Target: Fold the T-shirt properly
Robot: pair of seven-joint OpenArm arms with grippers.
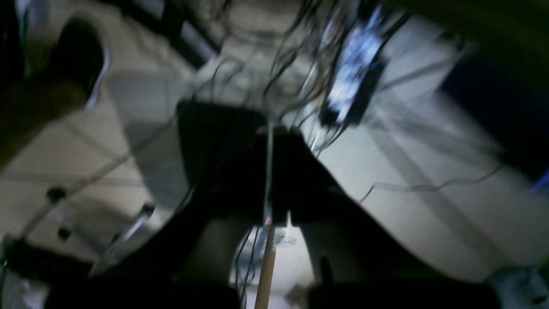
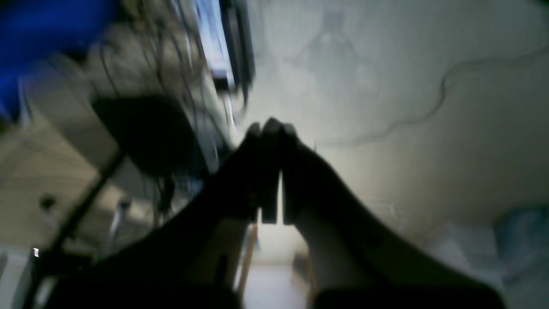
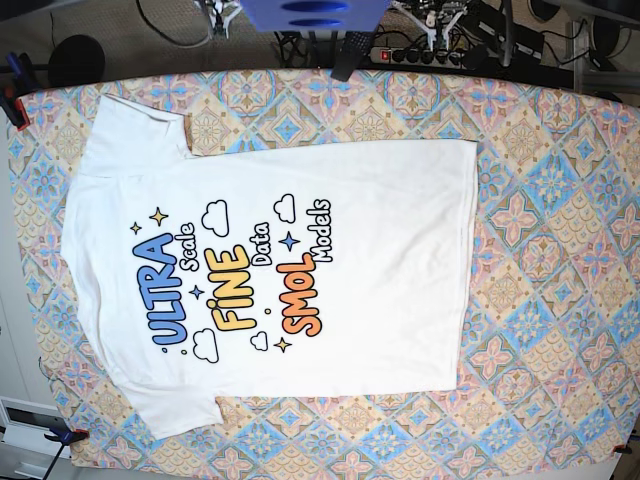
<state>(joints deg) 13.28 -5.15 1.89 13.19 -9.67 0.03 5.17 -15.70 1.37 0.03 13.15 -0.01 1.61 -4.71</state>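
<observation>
On the patterned cloth (image 3: 560, 200) the T-shirt (image 3: 380, 260) lies flat, print up, collar left, hem right; both pincers closed, empty.

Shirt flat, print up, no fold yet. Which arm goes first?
Neither is favoured: the T-shirt lies flat, and both the left gripper and right gripper are shut, raised, at the top edge of the base view.

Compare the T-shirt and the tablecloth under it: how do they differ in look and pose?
The T-shirt is plain white with one colourful print, while the tablecloth is covered all over with blue and orange tile patterns. The T-shirt lies sideways, neck to the base view's left, covering only part of the tablecloth, which spans the whole table. Both lie flat and smooth.
</observation>
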